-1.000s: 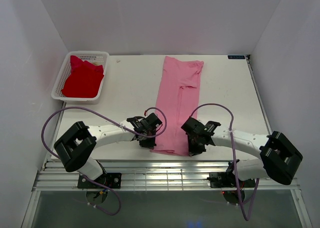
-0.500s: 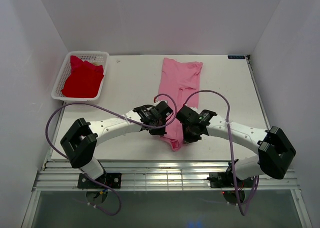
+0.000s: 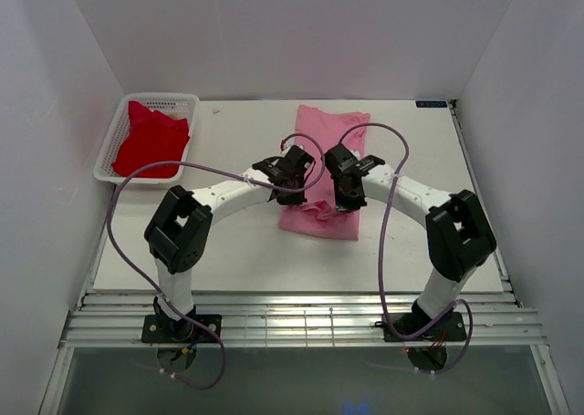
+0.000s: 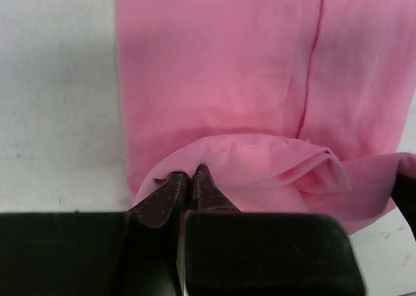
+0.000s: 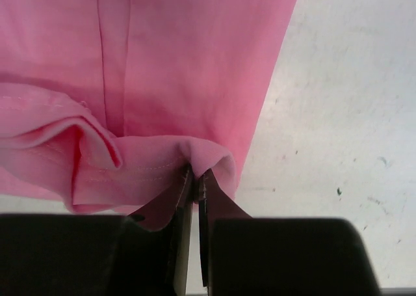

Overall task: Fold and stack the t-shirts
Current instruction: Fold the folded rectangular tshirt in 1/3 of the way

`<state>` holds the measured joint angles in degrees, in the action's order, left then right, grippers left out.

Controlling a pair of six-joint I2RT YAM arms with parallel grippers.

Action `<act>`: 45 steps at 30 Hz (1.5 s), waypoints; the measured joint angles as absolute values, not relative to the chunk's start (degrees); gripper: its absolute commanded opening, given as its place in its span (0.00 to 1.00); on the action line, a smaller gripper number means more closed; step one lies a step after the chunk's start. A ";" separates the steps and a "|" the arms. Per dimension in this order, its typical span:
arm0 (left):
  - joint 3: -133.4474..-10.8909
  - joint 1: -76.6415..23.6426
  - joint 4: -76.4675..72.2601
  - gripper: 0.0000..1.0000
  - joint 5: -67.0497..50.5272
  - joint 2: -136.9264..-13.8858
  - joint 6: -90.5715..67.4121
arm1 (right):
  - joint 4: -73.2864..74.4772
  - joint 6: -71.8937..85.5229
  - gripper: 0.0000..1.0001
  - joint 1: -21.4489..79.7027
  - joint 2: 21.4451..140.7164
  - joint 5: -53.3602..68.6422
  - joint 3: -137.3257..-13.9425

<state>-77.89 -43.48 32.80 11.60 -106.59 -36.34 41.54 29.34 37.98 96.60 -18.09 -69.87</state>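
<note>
Pink tee (image 3: 321, 223) is laid lengthwise in the middle of the white tabletop (image 3: 429, 214), narrowed to a long strip, with its near end lifted and doubled back toward the far end. The soft, matte cotton is bunched into loose, rounded folds where it is raised, and a stitched hem (image 4: 253, 154) runs along the lifted edge. A straight seam (image 4: 312, 55) is seen down the flat layer beneath. The hem's left end is pinched by the left tool (image 4: 188, 180), its 2 dark, tapered fingers (image 4: 166, 198) closed on the cloth with barely a gap. The right end is gripped likewise by the right tool (image 5: 196, 177), clamped around a rolled lip of fabric. Both tools are held side by side over the strip. The red tee (image 3: 151, 143) is heaped, crumpled, in the white mesh basket (image 3: 162, 97) at the far left corner, well apart from the pink one. The tabletop is faintly speckled.
</note>
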 measured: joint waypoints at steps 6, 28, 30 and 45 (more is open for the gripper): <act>-88.36 -42.00 31.18 0.01 11.25 -113.89 -32.99 | 40.36 24.27 0.08 34.20 104.68 -19.20 -78.39; -108.14 -34.74 31.29 0.00 8.29 -128.22 -28.12 | 40.58 17.80 0.08 24.18 118.21 -19.55 -95.00; -108.73 -34.59 31.29 0.00 8.01 -129.29 -27.70 | 40.60 17.43 0.08 23.83 119.81 -19.35 -96.73; -108.84 -33.91 32.49 0.73 15.62 -128.14 -26.37 | 39.99 13.85 0.42 22.85 118.52 -19.94 -99.07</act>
